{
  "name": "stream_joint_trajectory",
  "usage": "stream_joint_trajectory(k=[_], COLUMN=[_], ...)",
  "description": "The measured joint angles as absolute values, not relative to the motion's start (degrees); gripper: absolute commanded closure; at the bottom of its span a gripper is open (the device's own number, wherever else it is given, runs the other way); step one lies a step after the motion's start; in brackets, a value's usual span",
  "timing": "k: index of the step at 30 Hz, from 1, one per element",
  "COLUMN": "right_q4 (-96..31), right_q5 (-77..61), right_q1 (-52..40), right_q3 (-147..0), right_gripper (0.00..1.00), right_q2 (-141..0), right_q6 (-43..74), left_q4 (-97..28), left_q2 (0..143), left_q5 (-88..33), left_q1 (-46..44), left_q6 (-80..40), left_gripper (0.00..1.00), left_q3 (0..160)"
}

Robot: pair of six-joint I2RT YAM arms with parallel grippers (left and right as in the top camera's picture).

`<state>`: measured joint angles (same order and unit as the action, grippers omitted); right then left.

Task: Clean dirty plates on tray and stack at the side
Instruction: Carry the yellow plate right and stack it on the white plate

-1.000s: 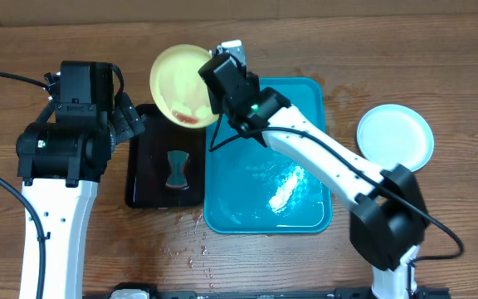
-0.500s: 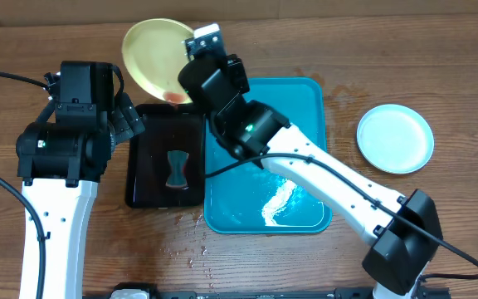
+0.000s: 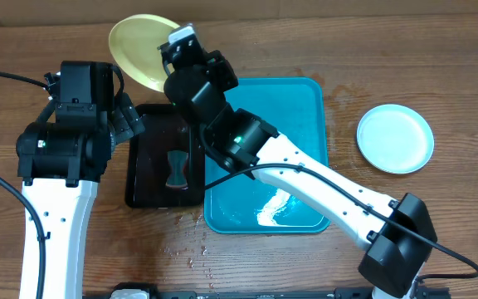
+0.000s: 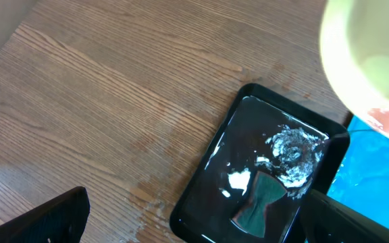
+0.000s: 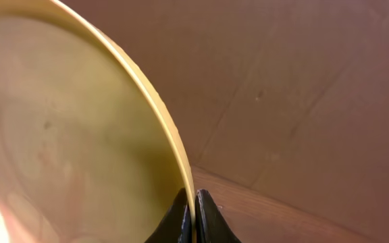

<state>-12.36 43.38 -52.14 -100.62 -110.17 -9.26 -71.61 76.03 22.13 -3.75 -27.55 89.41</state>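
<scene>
My right gripper is shut on the rim of a yellow-green plate and holds it in the air above the table's far left, beyond the black tray. A red smear shows on the plate's lower part in the left wrist view. The teal-blue tray lies in the middle, wet, with no plates on it. A pale blue-white plate sits on the table to the right. My left gripper is open and empty above the black tray's near left corner. The third plate is out of view.
A small black tray holds water, foam and a dark teal hourglass-shaped sponge, left of the teal tray. Water drops lie on the wood in front. A cardboard wall stands behind the table.
My right arm has carried the yellow-green plate left and farther back, from over the teal tray's corner to beyond the black tray. The left arm has not moved.
</scene>
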Motion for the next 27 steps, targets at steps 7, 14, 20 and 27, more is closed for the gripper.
stream_joint_trajectory(k=[7,14,20,27], right_q4=[-9.58,-6.96,-6.90,-6.48], right_q5=[43.97,44.38,44.42,44.42], right_q1=[-53.01,-53.01,-53.01,-53.01], right_q3=[-100.62,-100.62,-100.62,-100.62], right_gripper=[0.96,0.96,0.96,0.96], right_q2=[-111.98,-112.05,-112.05,-112.05], right_q6=[-14.11,-19.38,-20.80,-21.28], left_q4=[-71.61,-71.64,-71.64,-71.64], left_q2=[76.03,76.03,76.03,76.03], left_q5=[22.13,22.13,22.13,22.13], left_q1=[-3.75,-3.75,-3.75,-3.75], left_q6=[-27.55,-27.55,-27.53,-27.55], left_gripper=[0.00,0.00,0.00,0.00], left_q3=[89.41,89.41,89.41,89.41])
